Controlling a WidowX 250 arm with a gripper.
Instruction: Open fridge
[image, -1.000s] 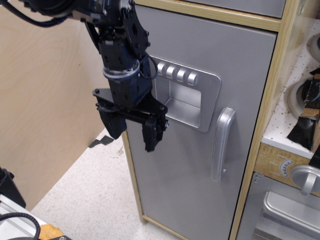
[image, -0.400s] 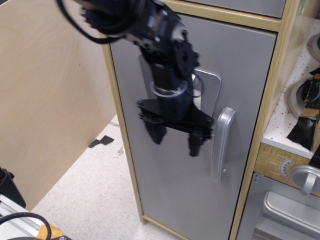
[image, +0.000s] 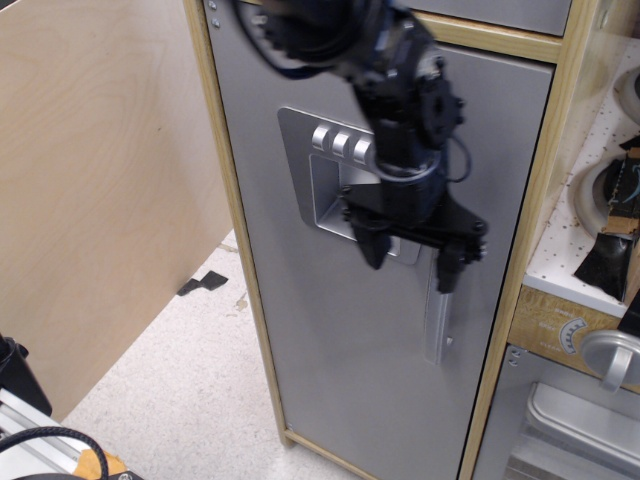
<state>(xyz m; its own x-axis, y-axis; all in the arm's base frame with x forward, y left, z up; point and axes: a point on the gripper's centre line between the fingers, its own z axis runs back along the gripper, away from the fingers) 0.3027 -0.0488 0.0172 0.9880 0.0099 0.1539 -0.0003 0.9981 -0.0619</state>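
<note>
Half of handle (image: 436, 325) hidden behind gripper (image: 412, 257), blurred.

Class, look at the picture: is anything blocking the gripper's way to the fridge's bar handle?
Nothing visible does. The open gripper already hangs right at the silver bar handle on the grey fridge door, one finger overlapping its top.

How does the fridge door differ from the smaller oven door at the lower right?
The fridge door is tall, flat and plain grey, whereas the oven door is low and has a raised panel. The fridge door carries a vertical bar handle; the oven door sits under a round dial. Both are grey and shut.
</note>
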